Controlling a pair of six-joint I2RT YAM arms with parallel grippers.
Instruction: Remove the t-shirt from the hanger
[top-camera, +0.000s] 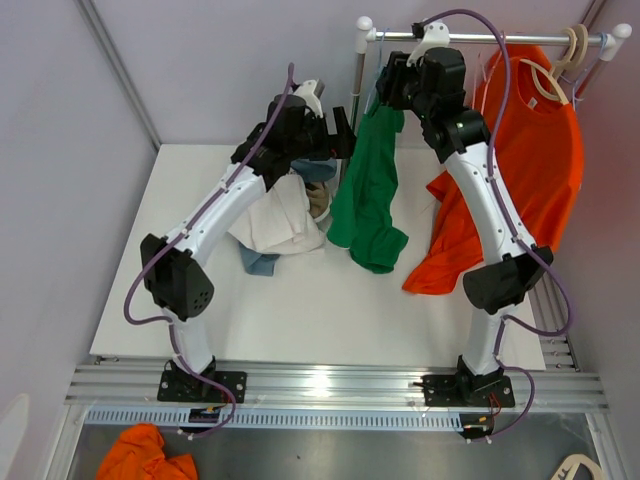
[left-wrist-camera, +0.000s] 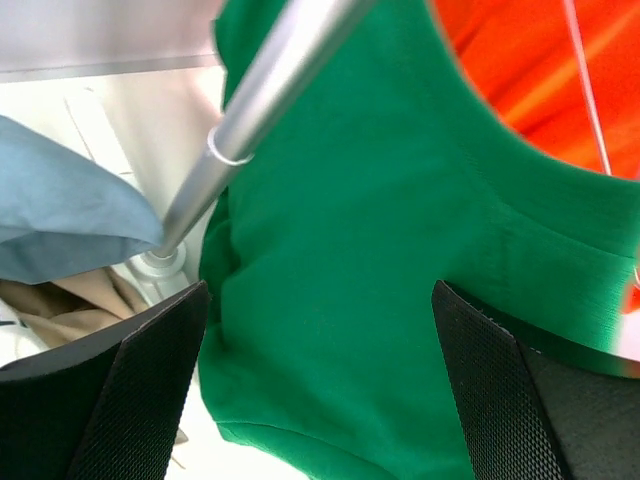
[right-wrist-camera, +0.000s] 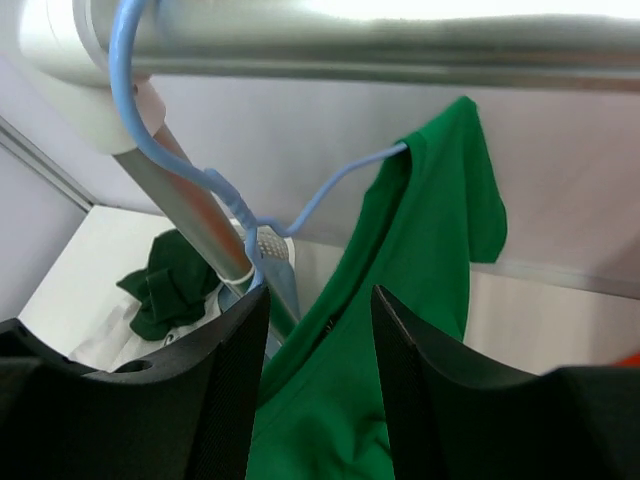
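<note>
Left pincer (left-wrist-camera: 320, 300) gapes, right pincer (right-wrist-camera: 320, 295) apart; green t-shirt (top-camera: 365, 190) hangs limp from blue hanger (right-wrist-camera: 248, 228)

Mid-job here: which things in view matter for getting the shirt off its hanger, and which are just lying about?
Job: green t-shirt, blue hanger, left pincer, right pincer.
Lying about: orange t-shirt, wooden hanger, clothes pile, loose orange cloth.

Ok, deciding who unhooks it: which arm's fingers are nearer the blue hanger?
Right. The right arm's fingers sit just below the blue hanger at the rail; the left arm's fingers are lower, facing the green t-shirt body beside the rack pole.
</note>
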